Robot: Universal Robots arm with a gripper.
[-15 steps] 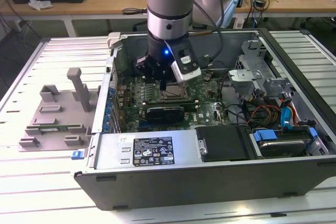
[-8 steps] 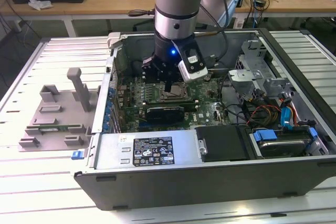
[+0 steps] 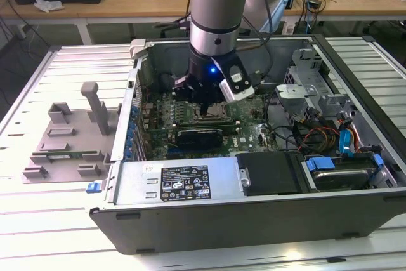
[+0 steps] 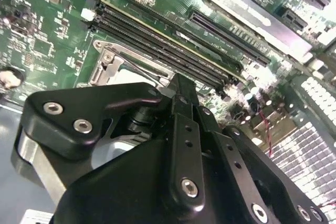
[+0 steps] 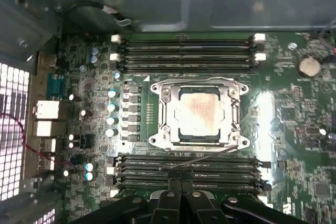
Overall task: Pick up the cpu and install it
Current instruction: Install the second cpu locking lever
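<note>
The cpu [image 5: 198,114], a pale square chip with a faint pinkish sheen, lies flat inside the metal-framed socket [image 5: 163,115] on the green motherboard in the first wrist view. My gripper [image 5: 181,186] hovers over the memory slots beside the socket, its black fingers pressed together with nothing visible between them. In the second wrist view the gripper [image 4: 181,83] points down near a corner of the socket [image 4: 111,64]. In the exterior view the gripper [image 3: 206,103] is low inside the open computer case, right over the socket [image 3: 214,116].
Memory slots [image 5: 184,51] run along both sides of the socket. A grey plastic tray [image 3: 70,138] with upright blocks lies at the exterior view's left. Inside the case are the power supply [image 3: 184,182], coloured cables [image 3: 320,136] and drive bays [image 3: 336,172].
</note>
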